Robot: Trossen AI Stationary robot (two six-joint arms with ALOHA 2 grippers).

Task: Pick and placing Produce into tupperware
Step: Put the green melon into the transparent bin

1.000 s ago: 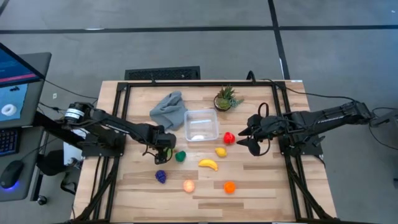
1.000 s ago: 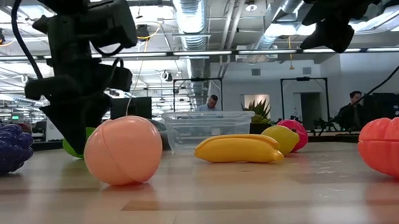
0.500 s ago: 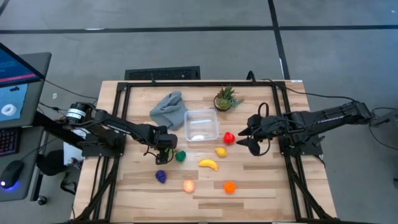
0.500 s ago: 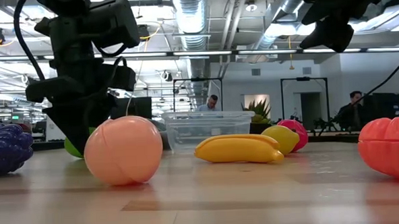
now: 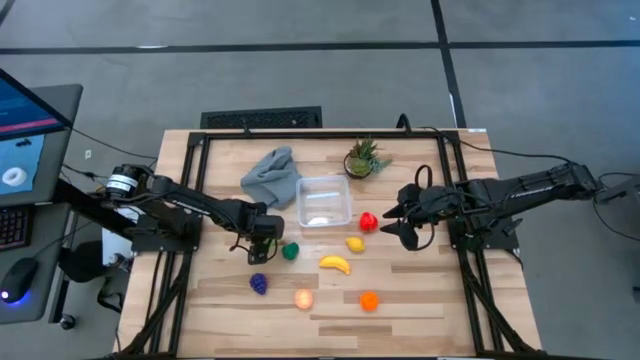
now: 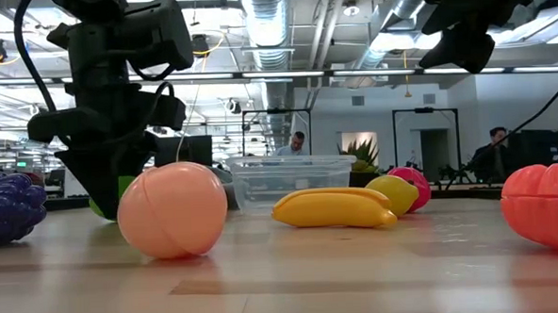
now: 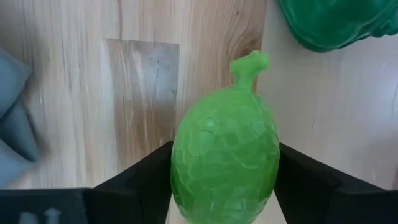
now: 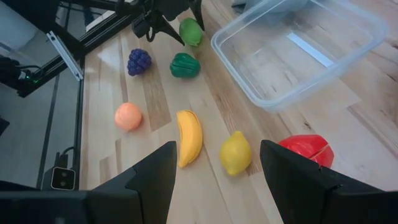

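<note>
My left gripper (image 5: 262, 246) is down at the table, shut on a light green bumpy fruit (image 7: 225, 155) that has a short stem. Next to it lie a dark green vegetable (image 5: 290, 251), purple grapes (image 5: 259, 284), a peach fruit (image 5: 303, 298), a banana (image 5: 335, 264), a yellow lemon (image 5: 354, 243), an orange piece (image 5: 369, 299) and a red piece (image 5: 368, 221). The clear tupperware (image 5: 324, 201) stands farther back with no produce in it. My right gripper (image 8: 217, 186) hangs open above the table, right of the red piece. My left gripper pinches the light green fruit between its two fingers (image 7: 146, 177), one on each side of the fruit's wide middle (image 7: 186, 168). The fingers come from above, pointing down. The stem end (image 7: 249, 63) points away from the wrist. Whether the fruit rests on the wood I cannot tell.
A grey cloth (image 5: 272, 175) lies left of the tupperware at the far side. A spiky potted plant (image 5: 362, 158) stands behind the tupperware's right corner. A black frame rail (image 5: 330, 135) rims the table. Bare wood shows along the near edge.
My left gripper has closed somewhat on the light green fruit; nothing else has visibly moved.
</note>
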